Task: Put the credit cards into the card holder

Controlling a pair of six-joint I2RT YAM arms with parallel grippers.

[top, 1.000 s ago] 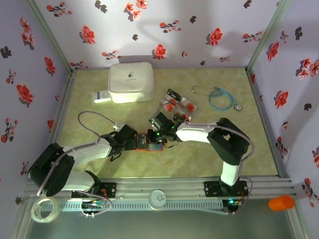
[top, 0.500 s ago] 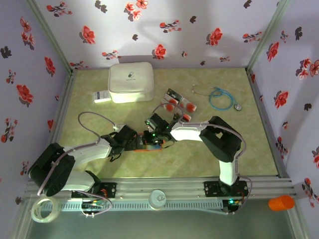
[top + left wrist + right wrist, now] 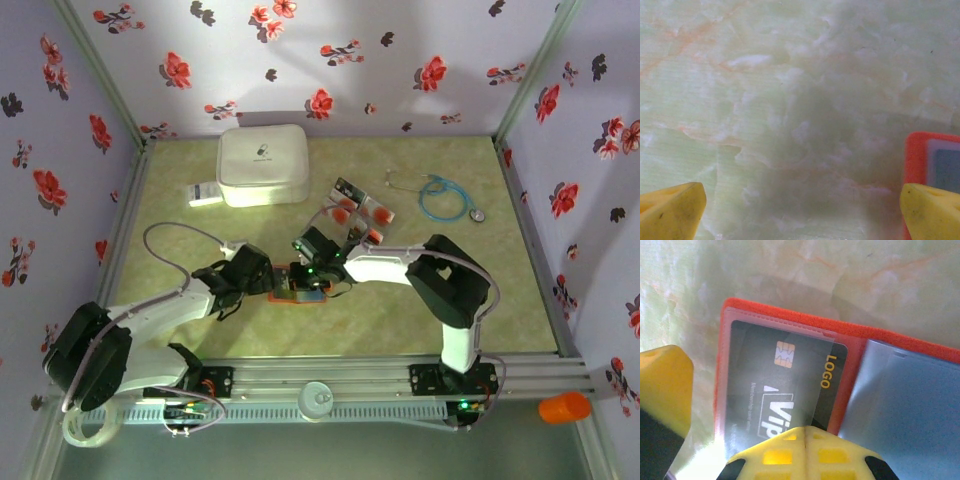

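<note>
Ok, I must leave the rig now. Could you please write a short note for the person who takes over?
Left tool: wide open, holding nothing, at the edge of the open card holder.
Right tool: shut, its tips at the near edge of one credit card in the holder's left half.
Done: that card looks fully or almost fully in.
Left: the other credit cards lie loose on the table beyond the holder; each has to be picked up and put in.

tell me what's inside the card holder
A dark credit card with a chip lies under the clear sleeve of the card holder; the right gripper hides the card's lower edge.
</note>
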